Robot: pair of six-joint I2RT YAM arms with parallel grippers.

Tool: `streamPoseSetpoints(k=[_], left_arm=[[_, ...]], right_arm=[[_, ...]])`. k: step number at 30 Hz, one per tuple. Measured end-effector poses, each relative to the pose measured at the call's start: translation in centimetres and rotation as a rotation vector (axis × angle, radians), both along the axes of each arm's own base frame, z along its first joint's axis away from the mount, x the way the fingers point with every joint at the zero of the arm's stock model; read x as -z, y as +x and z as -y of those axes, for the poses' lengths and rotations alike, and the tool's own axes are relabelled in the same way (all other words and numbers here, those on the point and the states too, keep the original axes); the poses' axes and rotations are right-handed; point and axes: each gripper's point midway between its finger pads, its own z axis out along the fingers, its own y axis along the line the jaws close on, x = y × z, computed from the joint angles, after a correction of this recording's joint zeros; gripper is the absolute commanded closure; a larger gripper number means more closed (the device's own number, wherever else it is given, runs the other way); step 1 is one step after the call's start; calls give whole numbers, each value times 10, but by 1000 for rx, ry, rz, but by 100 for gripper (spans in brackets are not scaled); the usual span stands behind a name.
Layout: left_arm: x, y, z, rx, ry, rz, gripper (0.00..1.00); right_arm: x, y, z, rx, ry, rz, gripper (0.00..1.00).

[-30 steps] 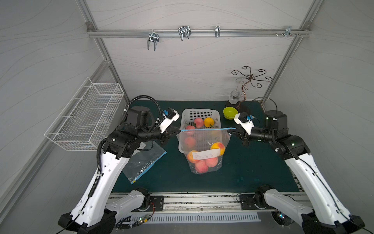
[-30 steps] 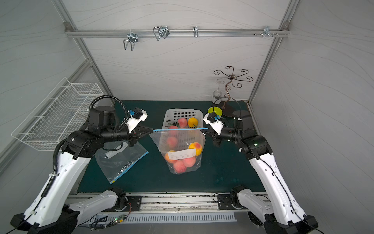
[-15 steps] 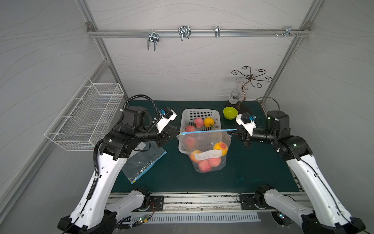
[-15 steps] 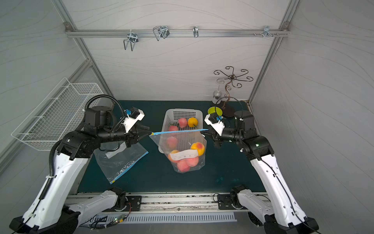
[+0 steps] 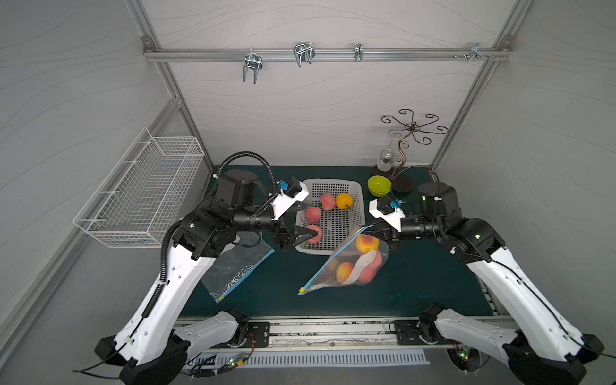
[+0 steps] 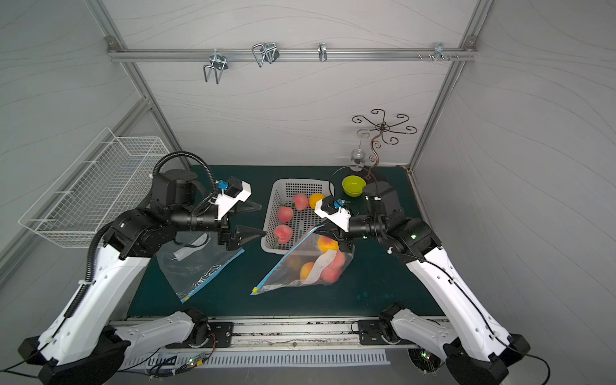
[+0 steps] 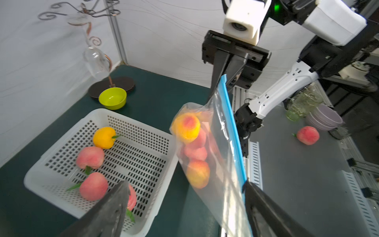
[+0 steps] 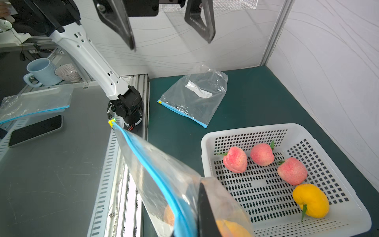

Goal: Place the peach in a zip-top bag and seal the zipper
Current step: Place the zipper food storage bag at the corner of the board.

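Left end effector (image 5: 310, 221) gapes wide (both arms reach inward), right end effector (image 5: 376, 229) clamped on zip-top bag (image 5: 346, 263).

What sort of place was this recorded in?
Most likely a robot-lab test booth, not a home: white panel walls on an aluminium frame, two robot arms mounted on a front rail, staged props like the wine-glass stand.

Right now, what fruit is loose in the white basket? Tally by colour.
Pink peaches: 3
Yellow fruit: 1
Total in the white basket: 4
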Motion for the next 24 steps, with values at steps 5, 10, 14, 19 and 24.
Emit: streamPoseSetpoints(k=[5, 10, 14, 19, 24], left_arm=[[12, -9, 18, 50, 28, -26, 4], [35, 0, 24, 16, 90, -44, 4], [52, 10, 25, -13, 135, -58, 10], [66, 13, 28, -5, 180, -77, 71], [68, 7, 33, 32, 176, -115, 100]], right_arm=[[5, 5, -9, 11, -36, 3, 100], [10, 5, -12, 12, -53, 3, 100], [11, 5, -13, 15, -58, 5, 100], [12, 7, -13, 25, -63, -1, 100], [13, 11, -12, 50, -72, -1, 87]])
